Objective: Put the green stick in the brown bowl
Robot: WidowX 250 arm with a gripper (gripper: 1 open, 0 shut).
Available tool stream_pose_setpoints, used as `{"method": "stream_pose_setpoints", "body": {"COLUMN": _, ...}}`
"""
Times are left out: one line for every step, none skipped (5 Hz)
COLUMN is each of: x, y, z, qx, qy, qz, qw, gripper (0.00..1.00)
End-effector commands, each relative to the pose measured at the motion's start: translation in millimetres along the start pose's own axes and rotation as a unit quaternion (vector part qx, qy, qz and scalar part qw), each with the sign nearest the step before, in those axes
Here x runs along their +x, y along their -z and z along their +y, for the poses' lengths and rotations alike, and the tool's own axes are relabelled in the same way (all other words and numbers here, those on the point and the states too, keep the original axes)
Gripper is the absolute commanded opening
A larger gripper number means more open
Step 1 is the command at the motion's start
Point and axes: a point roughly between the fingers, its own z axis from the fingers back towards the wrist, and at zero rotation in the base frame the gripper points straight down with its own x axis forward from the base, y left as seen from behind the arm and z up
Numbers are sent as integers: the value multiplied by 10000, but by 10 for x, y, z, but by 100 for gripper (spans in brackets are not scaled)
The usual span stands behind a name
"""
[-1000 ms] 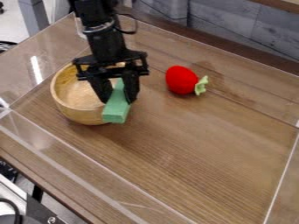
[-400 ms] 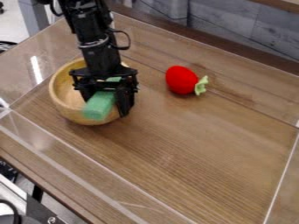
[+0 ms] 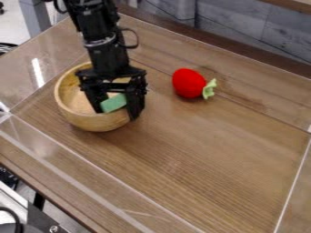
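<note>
Since a second ago the green stick (image 3: 115, 104) has gone from hanging outside the near right edge of the brown bowl (image 3: 75, 114) to sitting inside it, and the arm has stayed about where it was, and the gripper (image 3: 115, 98) stands over the bowl's right half. The stick shows only as a small bright patch low between the two black fingers (image 3: 137, 98), against the bowl's inner right wall; whether it rests on the bottom or leans on the wall cannot be told. The fingers stand spread apart on either side of the stick with a gap showing, so the grip looks released, pointing almost straight down into the bowl. The bowl sits on the left part of the wooden table (image 3: 206, 164). Well to its right lies a red strawberry toy (image 3: 188, 83) with green leaves, apart from both bowl and arm.
</note>
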Motion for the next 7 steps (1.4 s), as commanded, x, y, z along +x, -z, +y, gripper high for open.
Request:
{"method": "stream_pose_setpoints", "body": {"x": 57, "y": -267, "z": -307, "qx": -14, "qy": 64, "qz": -329, "qw": 9994, "gripper": 100}}
{"method": "stream_pose_setpoints", "body": {"x": 144, "y": -339, "z": -533, "qx": -25, "qy": 40, "qz": -402, "qw": 9992, "gripper": 100}}
{"method": "stream_pose_setpoints", "body": {"x": 203, "y": -328, "z": -413, "qx": -2, "qy": 154, "qz": -417, "qw": 9990, "gripper": 0}}
{"method": "stream_pose_setpoints", "body": {"x": 266, "y": -297, "z": -311, "qx": 31, "qy": 259, "qz": -422, "qw": 9988, "gripper": 100}}
{"method": "stream_pose_setpoints", "body": {"x": 261, "y": -309, "z": -334, "qx": 50, "qy": 333, "qz": -431, "qw": 9985, "gripper": 100}}
{"method": "stream_pose_setpoints", "body": {"x": 245, "y": -315, "z": -381, "qx": 70, "qy": 409, "qz": -441, "qw": 9982, "gripper": 100}}
{"method": "stream_pose_setpoints", "body": {"x": 207, "y": -282, "z": -396, "qx": 94, "qy": 550, "qz": -437, "qw": 9975, "gripper": 100}}
